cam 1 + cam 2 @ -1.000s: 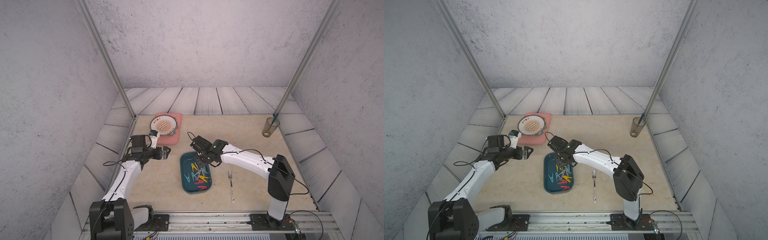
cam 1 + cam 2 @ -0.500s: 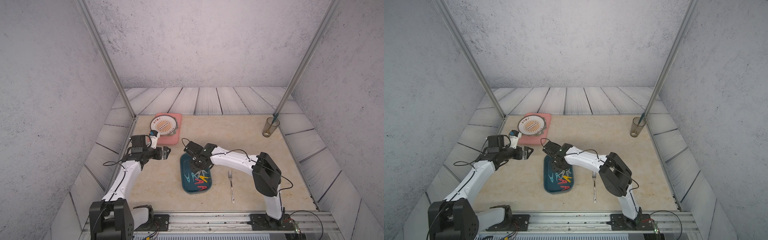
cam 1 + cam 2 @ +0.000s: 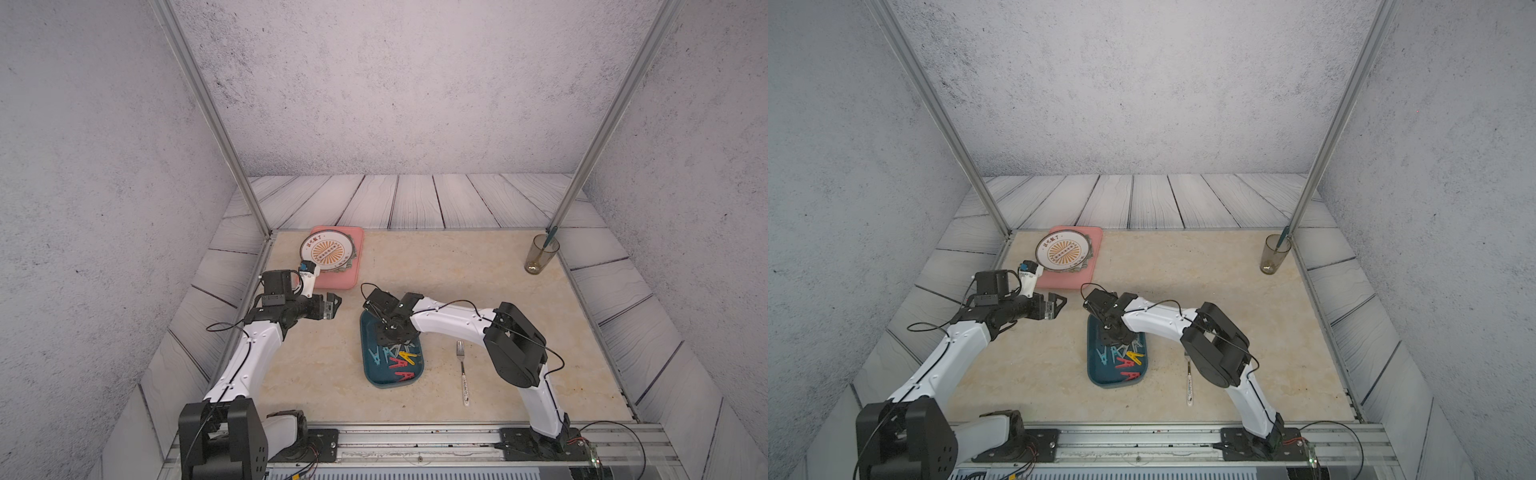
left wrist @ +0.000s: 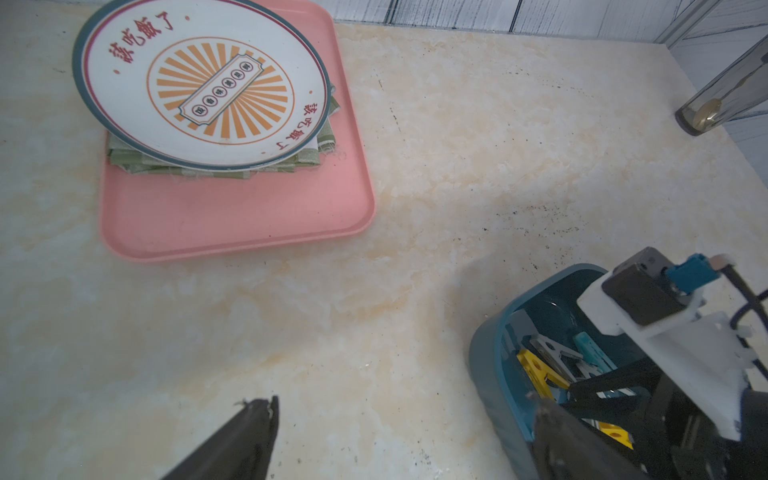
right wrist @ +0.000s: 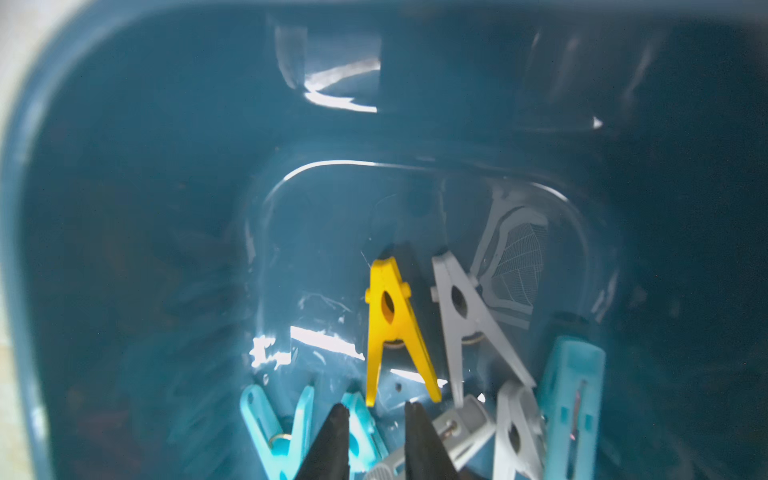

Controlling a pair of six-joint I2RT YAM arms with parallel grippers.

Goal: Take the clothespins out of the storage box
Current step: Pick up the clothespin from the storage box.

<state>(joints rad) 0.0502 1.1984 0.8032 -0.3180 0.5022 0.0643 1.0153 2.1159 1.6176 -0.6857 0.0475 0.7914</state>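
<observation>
Several clothespins (image 3: 395,358) are piled in the storage box (image 3: 392,384) under the right gripper (image 5: 376,409), jaws parted slightly, nothing clamped; left gripper (image 4: 407,405) is spread wide. Light, stiff, slick plastic is expected: best pinched across both legs.

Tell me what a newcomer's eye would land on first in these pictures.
The bright clothespins, red, yellow, light blue and grey, lie in the dark teal storage box mid-scene. The right pincer is dipped in among them, jaws narrowly apart. Next comes the pink tray with its orange-sunburst plate at the far left corner, and the left pincer hanging open beside the tray's near edge.
</observation>
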